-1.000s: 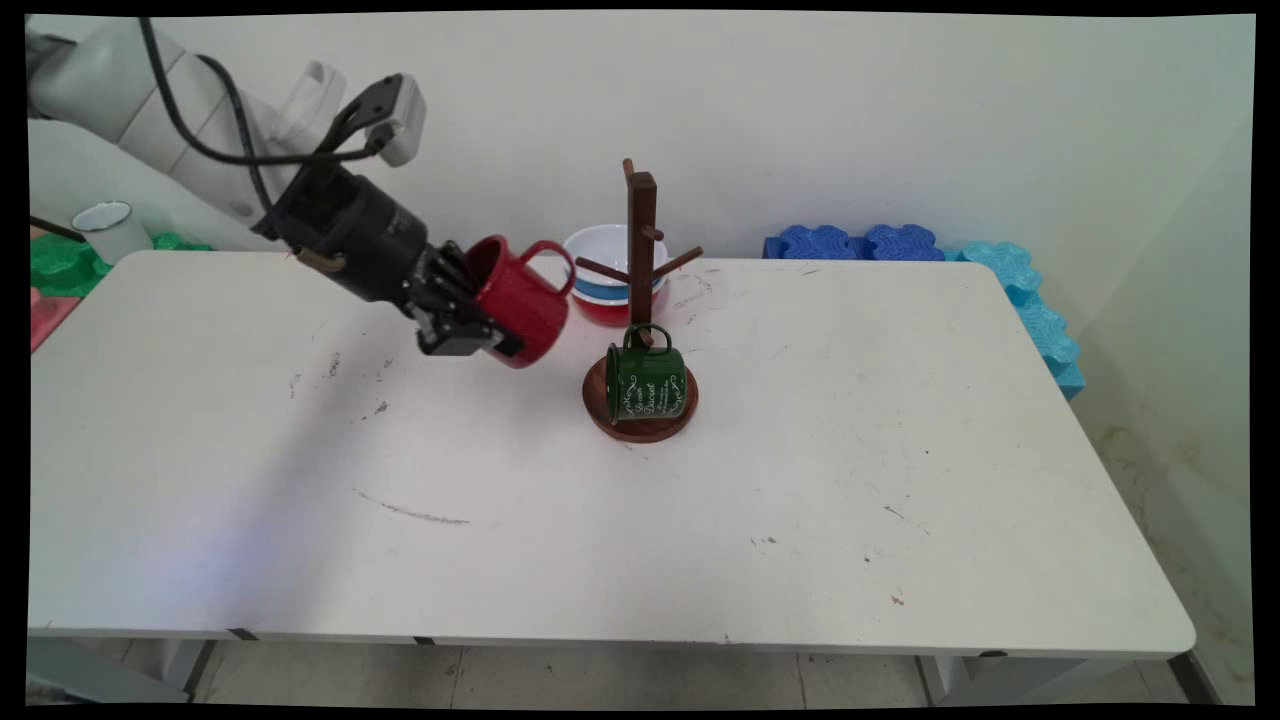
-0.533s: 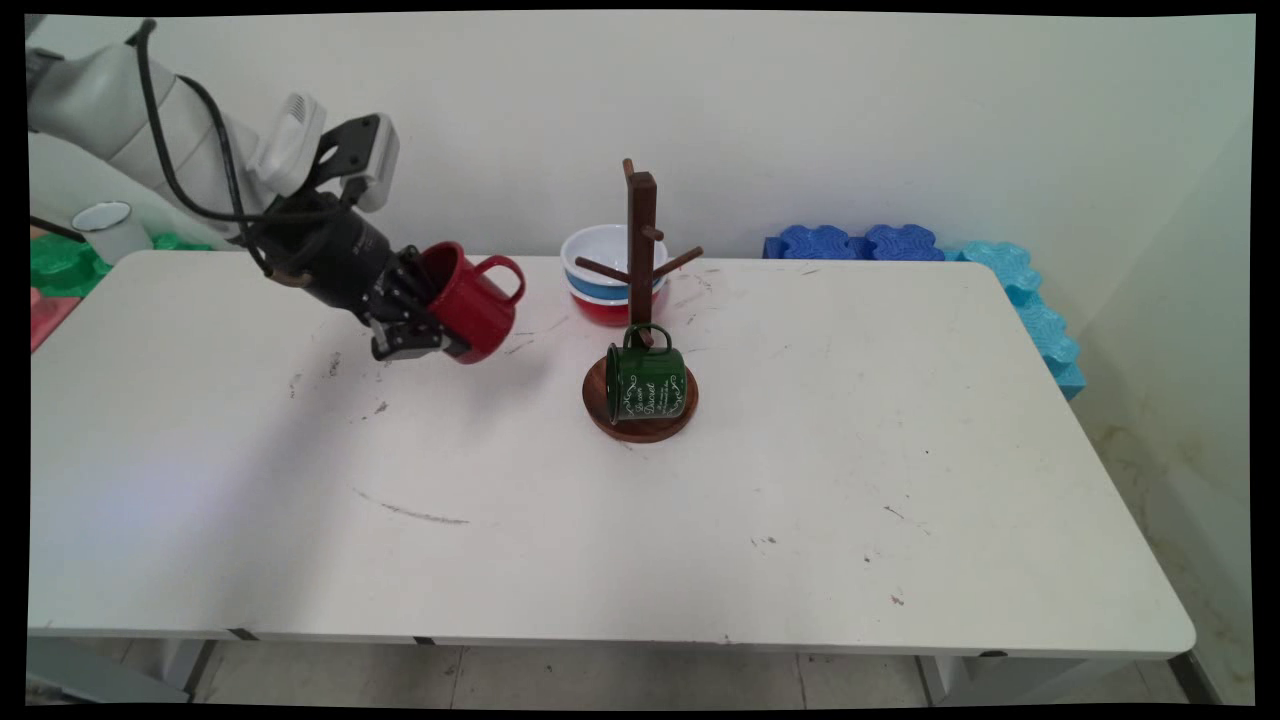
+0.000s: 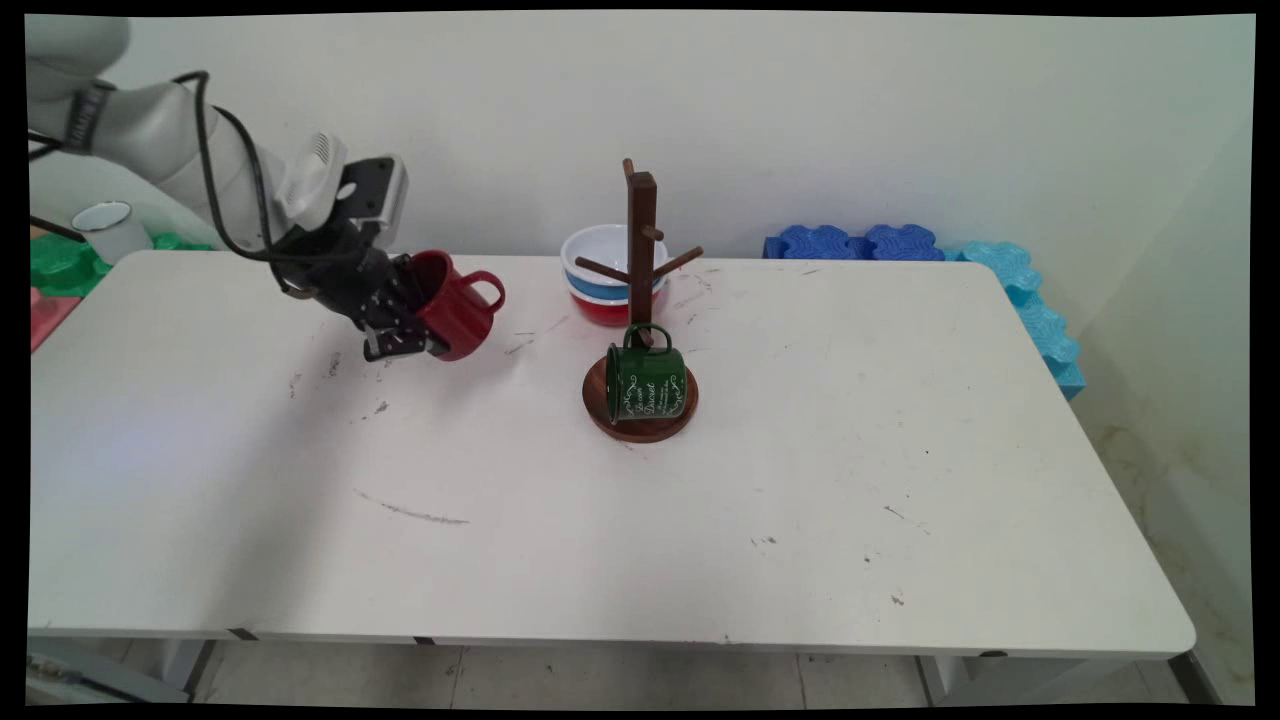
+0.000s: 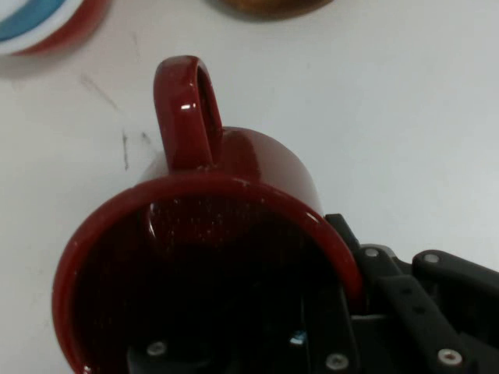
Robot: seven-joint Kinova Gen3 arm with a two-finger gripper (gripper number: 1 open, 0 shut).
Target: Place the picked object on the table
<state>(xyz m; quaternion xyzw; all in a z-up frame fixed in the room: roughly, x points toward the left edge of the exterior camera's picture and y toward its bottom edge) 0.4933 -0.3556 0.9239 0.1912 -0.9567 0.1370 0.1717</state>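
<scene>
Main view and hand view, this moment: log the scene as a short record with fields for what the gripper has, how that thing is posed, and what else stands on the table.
gripper: gripper shut on the red mug, one finger inside the rim, one outside
mug pose: tilted on its side above the table, handle pointing toward the mug tree
mug tree: wooden mug tree right of the gripper, apart from it
on the tree: green mug hanging low over the round base
behind the tree: stacked bowls
surface: white table
</scene>
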